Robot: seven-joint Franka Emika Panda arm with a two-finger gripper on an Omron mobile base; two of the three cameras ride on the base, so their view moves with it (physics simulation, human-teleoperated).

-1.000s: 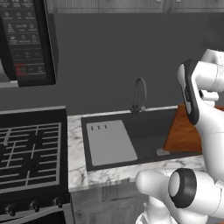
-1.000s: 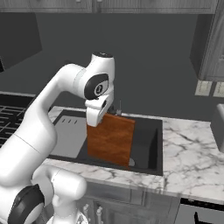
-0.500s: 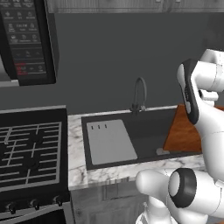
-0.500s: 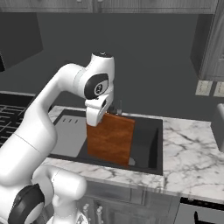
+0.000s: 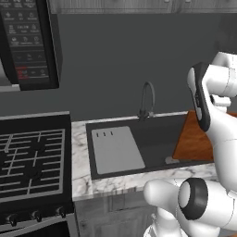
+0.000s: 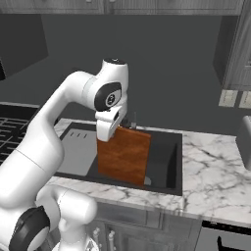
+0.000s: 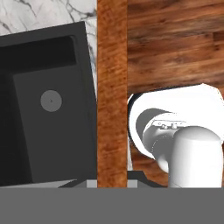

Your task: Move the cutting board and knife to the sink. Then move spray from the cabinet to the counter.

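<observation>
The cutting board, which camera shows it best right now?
The right base view: the cutting board stands upright over the sink, its whole face showing. The left base view catches part of it beside the arm; the hand view shows it edge-on.

Cutting board (image 6: 122,157) upright over sink (image 6: 169,162), jaws clamped on top.

The arm covers the cutting board's (image 6: 123,156) top corner, and the fingertips seem hidden behind it.
</observation>
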